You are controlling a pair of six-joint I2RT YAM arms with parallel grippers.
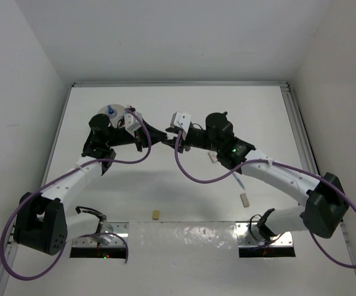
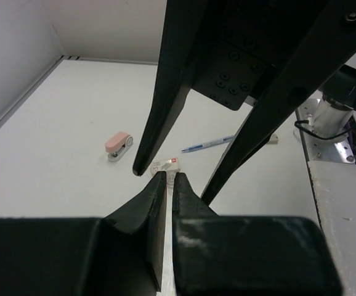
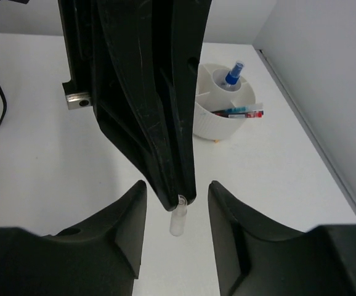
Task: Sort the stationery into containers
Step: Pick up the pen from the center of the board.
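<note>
Left claw [image 2: 167, 180] is pinched shut on a small clear tube [image 3: 177, 223], with the right claw [image 3: 177, 187] hanging half open around it.

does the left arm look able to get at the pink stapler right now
Probably not yet. The left gripper is shut on a small clear tube, and the open right gripper straddles it, one finger standing between it and the pink stapler. It would likely have to back out first.
</note>
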